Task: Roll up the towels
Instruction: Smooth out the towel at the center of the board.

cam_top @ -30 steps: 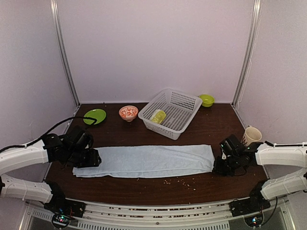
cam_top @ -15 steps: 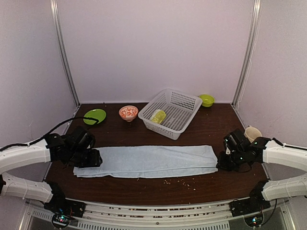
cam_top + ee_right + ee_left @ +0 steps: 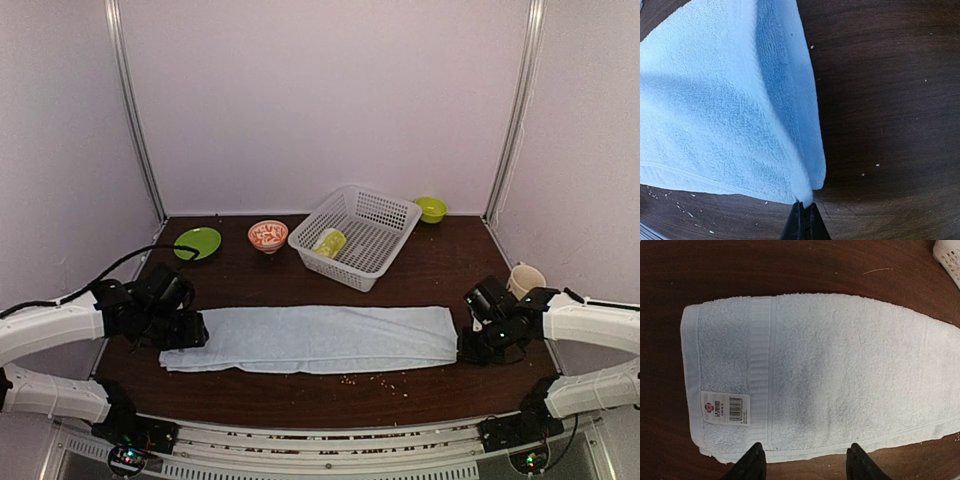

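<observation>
The pale blue towel point(image 3: 315, 338) lies folded in a long flat strip across the table. My left gripper point(image 3: 190, 332) is open just above its left end; in the left wrist view the towel point(image 3: 820, 375) with its white label fills the frame and my fingertips point(image 3: 754, 462) straddle its near edge. My right gripper point(image 3: 470, 345) is shut on the towel's right near corner point(image 3: 805, 192), which is lifted slightly. The lime-green printed towel point(image 3: 329, 242) sits rolled in the white mesh basket point(image 3: 375, 215).
A green plate point(image 3: 198, 242) and an orange-patterned bowl point(image 3: 267, 235) stand at the back left. A small green bowl point(image 3: 431, 208) is at the back right. A cream mug point(image 3: 525, 280) stands near my right arm. Crumbs point(image 3: 375, 378) lie on the table in front of the towel.
The right gripper has pulled the towel's right end further right, and the whole strip has slid that way. The left gripper has stayed over the left end.
</observation>
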{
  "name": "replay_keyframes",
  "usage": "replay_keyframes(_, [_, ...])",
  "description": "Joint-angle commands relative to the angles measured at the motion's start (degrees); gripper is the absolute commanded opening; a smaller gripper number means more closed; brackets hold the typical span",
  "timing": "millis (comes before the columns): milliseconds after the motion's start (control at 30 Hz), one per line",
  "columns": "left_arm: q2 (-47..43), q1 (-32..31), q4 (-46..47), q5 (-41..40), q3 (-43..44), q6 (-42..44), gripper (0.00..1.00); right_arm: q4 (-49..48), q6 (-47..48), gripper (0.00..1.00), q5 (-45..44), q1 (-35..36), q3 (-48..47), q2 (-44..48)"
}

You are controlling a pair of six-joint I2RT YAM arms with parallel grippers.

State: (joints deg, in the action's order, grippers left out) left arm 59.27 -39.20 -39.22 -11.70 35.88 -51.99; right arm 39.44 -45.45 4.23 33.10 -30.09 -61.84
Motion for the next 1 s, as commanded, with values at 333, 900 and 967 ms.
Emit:
replay_keyframes(333, [-10.75, 7.82, -6.94, -0.94, -10.04, -10.01, 0.51, -0.17, 0.72, 0.0, -2.33, -0.85, 0.46, 0.37])
replay_keyframes(900, [-14.5, 7.83, -9.28, -0.01, -14.4, -17.69, 0.27, -2.48, 1.1, 0.0, -0.54, -1.12, 1.43, 0.85])
replay_keyframes(967, [-12.42, 7.82, -8.15, -0.57, -13.82, -17.8, 0.27, -2.69, 1.11, 0.0, -0.39, -1.27, 1.51, 0.85])
